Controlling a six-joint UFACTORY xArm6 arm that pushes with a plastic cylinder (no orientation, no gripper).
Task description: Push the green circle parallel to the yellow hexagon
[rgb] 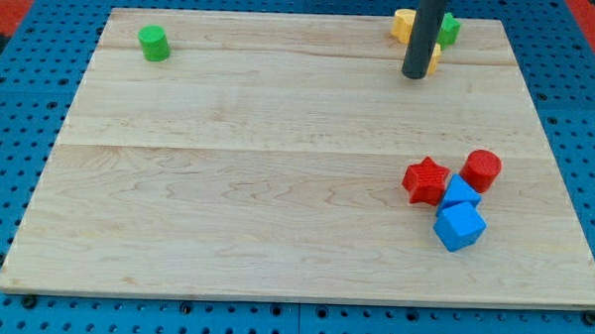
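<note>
The green circle [154,43], a short green cylinder, stands near the board's top left corner. The yellow hexagon [403,24] lies at the top edge, right of centre, partly hidden behind my rod. My tip [415,75] rests on the board just below the yellow hexagon, far to the right of the green circle. A second yellow block [435,59] peeks out at the rod's right side, and a green block [448,29] sits to the right of the rod; their shapes are partly hidden.
A red star [426,180], a red cylinder [482,169] and two blue blocks [460,225] [459,192] cluster at the lower right. The wooden board [237,205] lies on a blue pegboard surface.
</note>
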